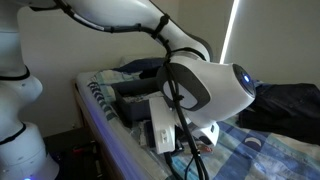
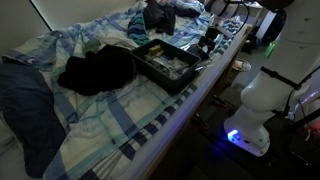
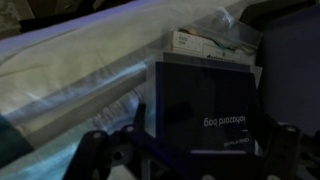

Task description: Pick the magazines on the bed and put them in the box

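In the wrist view the navy magazine (image 3: 205,105) lies flat, face up, right under my gripper (image 3: 200,158). The fingers stand apart on either side of its near edge and look open. Just beyond it lies a white printed packet in clear plastic. In both exterior views the dark shallow box (image 2: 150,52) (image 1: 128,100) sits on the checked bed (image 2: 110,115) near the striped edge. My gripper (image 2: 210,40) hangs at the box's end. Something pale and flat lies inside the box. In an exterior view the arm hides the gripper tips.
A dark bulky bundle of cloth (image 2: 95,70) lies next to the box, and more dark cloth (image 1: 290,105) sits further along the bed. Rumpled blankets (image 2: 165,15) pile at the bed's far end. The robot base (image 2: 256,141) stands beside the striped bed edge.
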Robot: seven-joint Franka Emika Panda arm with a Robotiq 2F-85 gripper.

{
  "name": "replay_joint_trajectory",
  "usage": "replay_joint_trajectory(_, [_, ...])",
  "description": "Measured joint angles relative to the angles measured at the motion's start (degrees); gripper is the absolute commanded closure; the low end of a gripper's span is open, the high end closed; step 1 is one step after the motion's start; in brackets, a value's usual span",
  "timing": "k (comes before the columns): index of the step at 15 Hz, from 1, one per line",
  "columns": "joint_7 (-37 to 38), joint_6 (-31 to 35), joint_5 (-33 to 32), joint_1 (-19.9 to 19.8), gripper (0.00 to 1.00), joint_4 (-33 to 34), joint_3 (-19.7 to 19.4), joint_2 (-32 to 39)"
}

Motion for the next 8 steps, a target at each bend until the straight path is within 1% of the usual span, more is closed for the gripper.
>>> replay_joint_trajectory(1, [0.0, 0.0, 0.4, 0.0, 0.32, 0.1, 0.3, 0.2])
replay_joint_trajectory(4, [0.0, 0.0, 1.3, 0.0, 0.58, 0.8, 0.7, 0.7])
replay_joint_trajectory(8, [0.0, 0.0, 2.5, -0.1, 0.86, 1.6, 0.7, 0.7])
